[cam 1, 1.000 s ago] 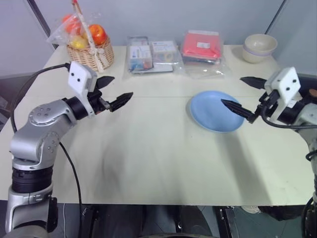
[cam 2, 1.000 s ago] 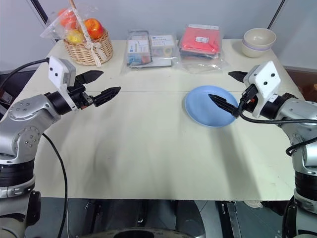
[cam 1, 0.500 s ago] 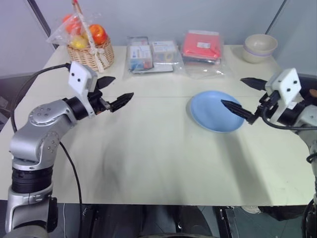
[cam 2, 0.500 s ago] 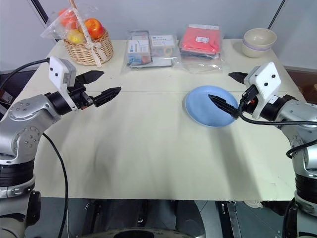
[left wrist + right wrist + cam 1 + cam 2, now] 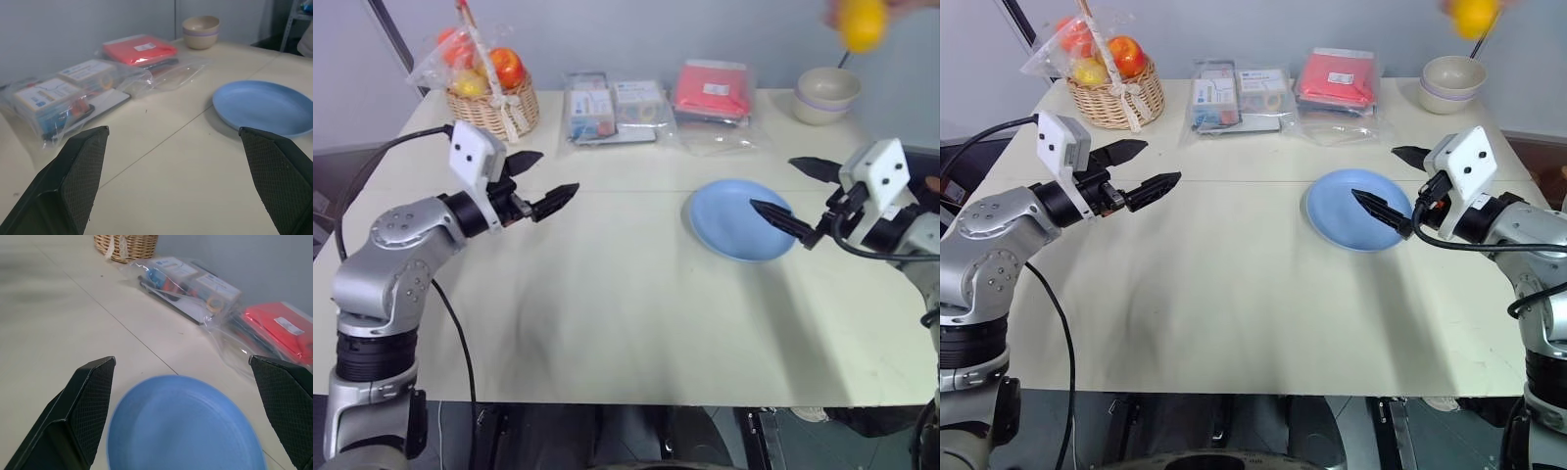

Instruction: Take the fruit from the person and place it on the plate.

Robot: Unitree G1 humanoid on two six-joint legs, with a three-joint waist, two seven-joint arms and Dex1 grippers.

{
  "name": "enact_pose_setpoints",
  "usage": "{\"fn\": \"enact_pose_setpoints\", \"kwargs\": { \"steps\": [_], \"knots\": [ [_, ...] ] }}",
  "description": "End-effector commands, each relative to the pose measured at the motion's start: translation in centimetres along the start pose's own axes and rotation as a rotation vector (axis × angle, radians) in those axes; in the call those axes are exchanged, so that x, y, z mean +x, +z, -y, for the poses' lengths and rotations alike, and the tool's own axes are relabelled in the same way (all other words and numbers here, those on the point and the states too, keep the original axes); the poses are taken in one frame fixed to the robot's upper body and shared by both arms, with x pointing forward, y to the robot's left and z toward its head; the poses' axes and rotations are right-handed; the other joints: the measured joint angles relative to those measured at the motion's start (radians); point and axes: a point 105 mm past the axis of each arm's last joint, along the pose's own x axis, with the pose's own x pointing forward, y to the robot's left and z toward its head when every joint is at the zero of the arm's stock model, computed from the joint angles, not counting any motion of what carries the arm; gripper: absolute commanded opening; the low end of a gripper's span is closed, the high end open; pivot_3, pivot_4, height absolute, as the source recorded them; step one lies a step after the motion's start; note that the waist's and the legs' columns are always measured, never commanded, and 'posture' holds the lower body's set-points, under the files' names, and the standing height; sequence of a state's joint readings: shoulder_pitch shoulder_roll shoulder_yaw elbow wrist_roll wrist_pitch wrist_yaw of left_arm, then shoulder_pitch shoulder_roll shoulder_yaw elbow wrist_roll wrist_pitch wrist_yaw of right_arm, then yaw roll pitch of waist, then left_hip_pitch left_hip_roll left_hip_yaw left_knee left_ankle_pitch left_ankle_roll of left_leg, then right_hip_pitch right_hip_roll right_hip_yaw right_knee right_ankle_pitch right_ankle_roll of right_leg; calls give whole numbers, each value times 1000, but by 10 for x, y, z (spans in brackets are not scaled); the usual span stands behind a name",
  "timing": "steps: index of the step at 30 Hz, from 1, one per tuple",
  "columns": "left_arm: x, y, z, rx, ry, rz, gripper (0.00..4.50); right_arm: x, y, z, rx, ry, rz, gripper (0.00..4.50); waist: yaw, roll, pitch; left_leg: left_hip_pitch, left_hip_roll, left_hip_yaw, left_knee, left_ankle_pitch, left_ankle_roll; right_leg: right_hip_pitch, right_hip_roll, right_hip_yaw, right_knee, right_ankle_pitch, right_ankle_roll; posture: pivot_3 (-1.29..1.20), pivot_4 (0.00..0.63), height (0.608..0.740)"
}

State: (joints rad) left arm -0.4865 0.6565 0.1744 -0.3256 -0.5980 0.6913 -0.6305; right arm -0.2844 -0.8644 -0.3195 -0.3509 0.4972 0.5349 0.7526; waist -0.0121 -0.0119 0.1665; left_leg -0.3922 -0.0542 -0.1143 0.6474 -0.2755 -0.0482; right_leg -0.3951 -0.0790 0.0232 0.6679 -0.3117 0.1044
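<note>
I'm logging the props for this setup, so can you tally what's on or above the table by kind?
Wicker basket of plastic-wrapped fruit: 1
Clear bags of packaged items: 2
Round light-blue plate, bare: 1
Cream-coloured bowl: 1
Yellow-orange fruit, held up above the bowl at the far right: 1
Total: 6

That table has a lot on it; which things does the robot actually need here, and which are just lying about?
Needed:
- fruit, yellow, held up at the far right
- blue plate, nothing on it
- left gripper and right gripper, both open

Lying about:
- basket of wrapped fruits
- clear bags of packets
- red packet
- cream bowl
</note>
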Motion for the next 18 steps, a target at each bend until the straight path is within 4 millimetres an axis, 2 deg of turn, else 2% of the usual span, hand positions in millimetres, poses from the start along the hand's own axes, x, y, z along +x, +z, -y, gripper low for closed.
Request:
{"fn": "enact_pose_setpoints", "kwargs": {
  "steps": [1, 11, 14, 18],
  "knots": [
    [0, 13, 4, 43, -12, 38, 4449, -5, 15, 1, -30, -17, 51, 4500, 0, 0, 0, 0, 0, 0, 0, 0, 0, 0, 0, 0, 0, 0, 0, 0, 150, 740],
    [3, 18, 2, -14, 2, 87, 4449, -1, 17, 0, -25, -11, 65, 4500, 0, 0, 0, 0, 0, 0, 0, 0, 0, 0, 0, 0, 0, 0, 0, 0, 150, 740],
    [11, 32, -1, -133, 9, 177, 4449, 0, 16, -1, -25, -7, 64, 4500, 2, 0, 0, 0, 0, 0, 1, 0, 0, 0, 0, 0, 0, 0, 0, 0, 150, 740],
    [24, 54, -6, -161, 36, 262, 4449, 2, 16, -1, -26, -2, 68, 4500, 1, -1, 0, 0, 0, 0, 1, 0, 0, 1, 0, 0, 0, 0, 1, 0, 150, 740]
  ]
}}
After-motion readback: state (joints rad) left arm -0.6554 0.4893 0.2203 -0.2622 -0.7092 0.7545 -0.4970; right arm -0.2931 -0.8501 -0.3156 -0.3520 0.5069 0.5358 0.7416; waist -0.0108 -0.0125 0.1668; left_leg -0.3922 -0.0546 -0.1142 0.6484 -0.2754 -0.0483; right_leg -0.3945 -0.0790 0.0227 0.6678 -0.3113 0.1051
